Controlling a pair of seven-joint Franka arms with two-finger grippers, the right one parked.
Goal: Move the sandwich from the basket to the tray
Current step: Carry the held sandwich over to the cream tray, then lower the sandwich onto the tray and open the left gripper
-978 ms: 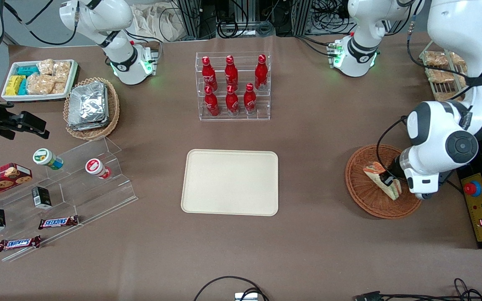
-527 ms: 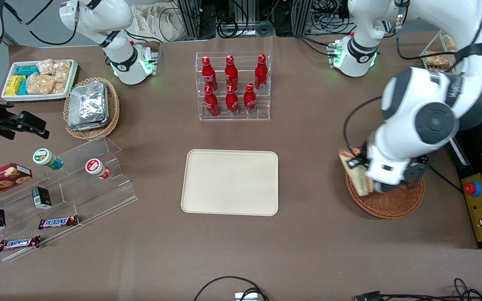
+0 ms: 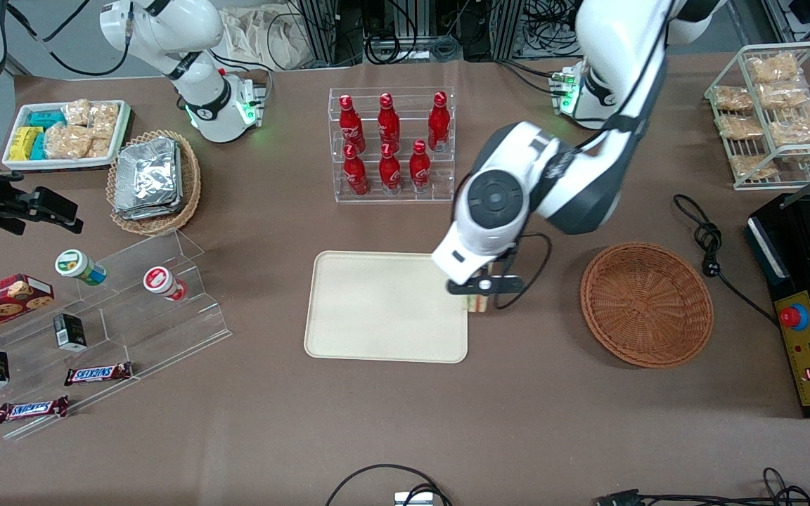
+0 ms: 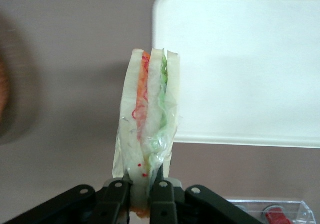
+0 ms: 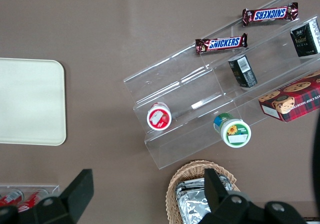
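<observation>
Plastic film, clear and crinkled, wraps the sandwich (image 4: 148, 129), and through it we see soft white bread slices standing on edge with an orange-red layer and a frilly green one between them. We see the gripper (image 4: 146, 198) clamped on the wedge at one end, its black fingers (image 4: 118, 196) pressing both bread faces, so the sandwich sticks out from it in the air. Taking the tray (image 3: 370, 309) as our landmark, the gripper (image 3: 481, 298) hangs just above the tray's edge at the working arm's end, with the sandwich (image 3: 477, 303) peeking out beneath it, over the rim and the bare table just beside it. The wedge touches nothing below. The tray (image 4: 250, 64) is smooth, matte cream plastic, rectangular with rounded corners and a low rolled rim. Toward the working arm's end from the tray sits the basket (image 3: 647, 304), round, shallow, reddish-brown wicker with ribs radiating from its centre; nothing lies in it. Farther from the front camera than the tray stands a clear acrylic rack of glossy red bottles (image 3: 391, 145). The table (image 3: 405, 422) around the tray is covered in a flat, dull brown sheet. Dark cable bundles and metal framing (image 3: 419, 28) line the table's edge farthest from the camera.
</observation>
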